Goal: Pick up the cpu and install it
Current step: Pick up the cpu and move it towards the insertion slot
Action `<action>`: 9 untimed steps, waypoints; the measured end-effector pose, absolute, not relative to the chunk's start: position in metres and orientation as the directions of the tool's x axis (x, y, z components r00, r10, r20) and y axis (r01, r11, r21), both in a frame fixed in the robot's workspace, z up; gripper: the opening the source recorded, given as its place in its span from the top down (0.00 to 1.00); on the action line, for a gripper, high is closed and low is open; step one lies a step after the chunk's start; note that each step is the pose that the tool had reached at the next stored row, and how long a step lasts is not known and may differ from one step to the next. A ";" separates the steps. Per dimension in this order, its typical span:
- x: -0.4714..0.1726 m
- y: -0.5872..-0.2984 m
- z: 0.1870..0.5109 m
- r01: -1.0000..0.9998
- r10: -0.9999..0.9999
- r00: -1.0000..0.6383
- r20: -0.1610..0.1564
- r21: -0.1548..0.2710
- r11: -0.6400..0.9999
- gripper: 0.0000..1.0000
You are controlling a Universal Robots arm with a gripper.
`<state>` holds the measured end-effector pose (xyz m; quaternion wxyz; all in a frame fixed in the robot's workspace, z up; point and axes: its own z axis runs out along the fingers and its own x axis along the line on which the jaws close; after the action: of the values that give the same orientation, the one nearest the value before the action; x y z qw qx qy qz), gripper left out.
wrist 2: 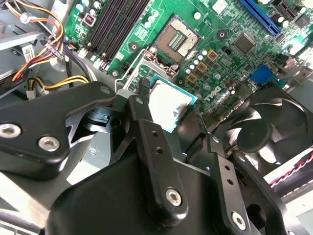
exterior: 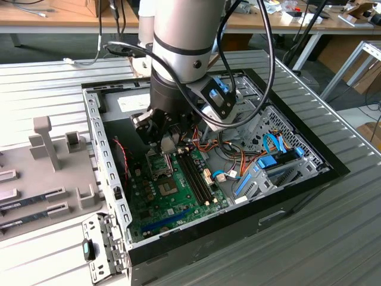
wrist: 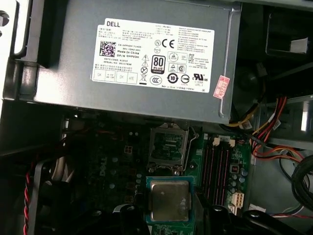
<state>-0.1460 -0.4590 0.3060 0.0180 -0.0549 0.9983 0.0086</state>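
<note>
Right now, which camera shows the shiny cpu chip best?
The first wrist view: it looks straight down on the cpu, so its whole silvery lid and green rim show, held in the gripper. The second wrist view shows it slanted, one edge behind a finger. The exterior view gives just a pale speck under the gripper.

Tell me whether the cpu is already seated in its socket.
No: in the second wrist view the socket lies empty, and the cpu sits between the fingers of the claw, apart from it.
</note>
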 end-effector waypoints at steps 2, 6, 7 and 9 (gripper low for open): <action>-0.145 -0.460 0.305 -0.110 -0.109 -0.993 -0.037 0.015 0.994 0.53; -0.142 -0.461 0.303 -0.110 -0.109 -0.993 -0.037 0.015 0.994 0.53; -0.140 -0.462 0.302 -0.110 -0.109 -0.993 -0.037 0.015 0.994 0.53; -0.138 -0.462 0.301 -0.110 -0.109 -0.993 -0.037 0.015 0.994 0.53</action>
<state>-0.1376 -0.4619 0.3013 0.0180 -0.0548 0.9983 0.0087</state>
